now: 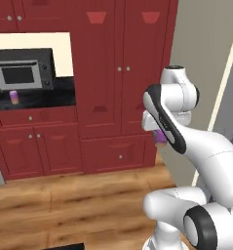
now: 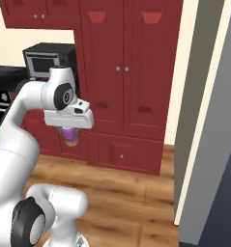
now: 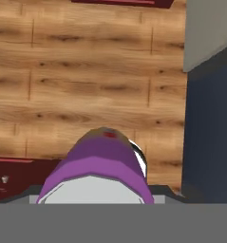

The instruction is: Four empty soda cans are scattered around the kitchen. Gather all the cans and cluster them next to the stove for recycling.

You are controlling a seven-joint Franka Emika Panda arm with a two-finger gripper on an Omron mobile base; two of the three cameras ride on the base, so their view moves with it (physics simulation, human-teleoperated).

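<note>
While the arm hangs over the wood floor [image 3: 86,71] in front of the red cabinets [image 1: 120,73], the gripper [image 2: 70,132] carries a purple can [image 3: 98,166], its jaws closed on the can's sides. The can hangs below the hand, clear of the floor, base pointing down. A second purple can [image 1: 13,96] stands on the black counter [image 1: 49,97], just in front of the microwave [image 1: 24,69]. The stove cannot be identified with certainty from here. In judgement, an empty can is light and thin-walled; it will dent under hard squeezing, and its smooth skin may slip. The hold belongs across the middle of the body, firm but not crushing.
</note>
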